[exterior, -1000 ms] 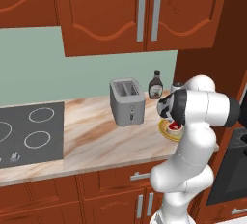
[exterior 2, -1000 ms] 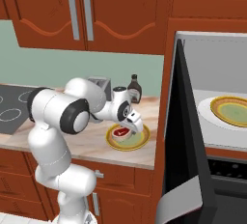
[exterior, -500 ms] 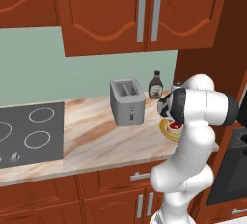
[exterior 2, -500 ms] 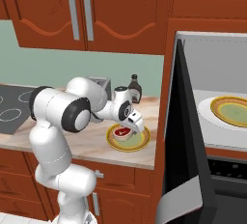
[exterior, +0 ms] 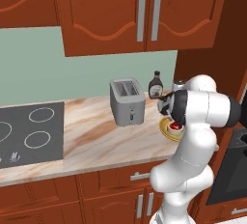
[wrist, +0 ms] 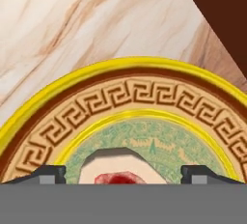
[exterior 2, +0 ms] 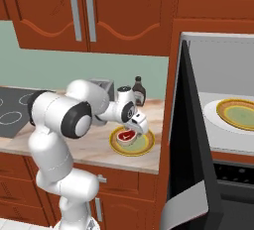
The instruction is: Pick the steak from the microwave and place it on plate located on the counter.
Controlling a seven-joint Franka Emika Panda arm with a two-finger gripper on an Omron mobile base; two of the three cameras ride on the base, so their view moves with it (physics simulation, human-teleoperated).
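Setting: kitchen counter [exterior: 91, 136] of pale marbled stone, beside the microwave [exterior 2: 218, 120].
Steak [exterior 2: 127, 135]: lies on the plate [exterior 2: 144, 147], toward its 9 o'clock side.
Claw [exterior 2: 140, 126]: fingers spread wide, gripping nothing; steak sits between and just below the tips.

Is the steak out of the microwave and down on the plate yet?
Out, and on the plate: the steak lies on its green centre on the counter, between the gripper fingertips. Whether the fingers touch it, I cannot tell.
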